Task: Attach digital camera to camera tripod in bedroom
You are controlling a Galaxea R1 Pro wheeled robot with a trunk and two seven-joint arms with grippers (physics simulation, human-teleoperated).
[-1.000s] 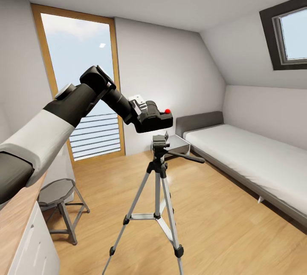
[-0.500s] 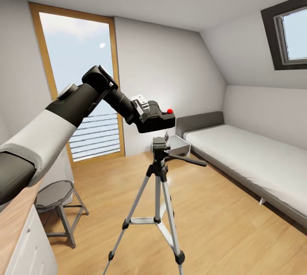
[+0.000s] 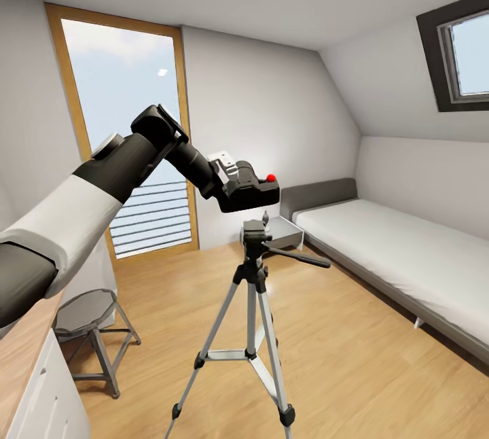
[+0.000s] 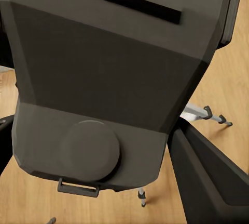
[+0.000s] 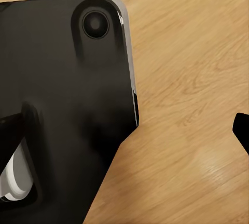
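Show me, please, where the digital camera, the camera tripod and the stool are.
digital camera [image 3: 250, 192]: head view, its black body.
camera tripod [image 3: 253, 230]: head view, its black head.
stool [image 3: 83, 311]: head view, its grey seat.

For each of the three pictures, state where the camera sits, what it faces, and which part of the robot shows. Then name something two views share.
Head view: from the robot's head, facing the bedroom; the left arm holds the digital camera above the camera tripod.
Left wrist view: on the left arm, looking down past the digital camera; a dark finger shows.
Right wrist view: on the right arm, facing the wood floor; dark robot bodywork shows.
Shared: head and left wrist views both show camera and tripod.
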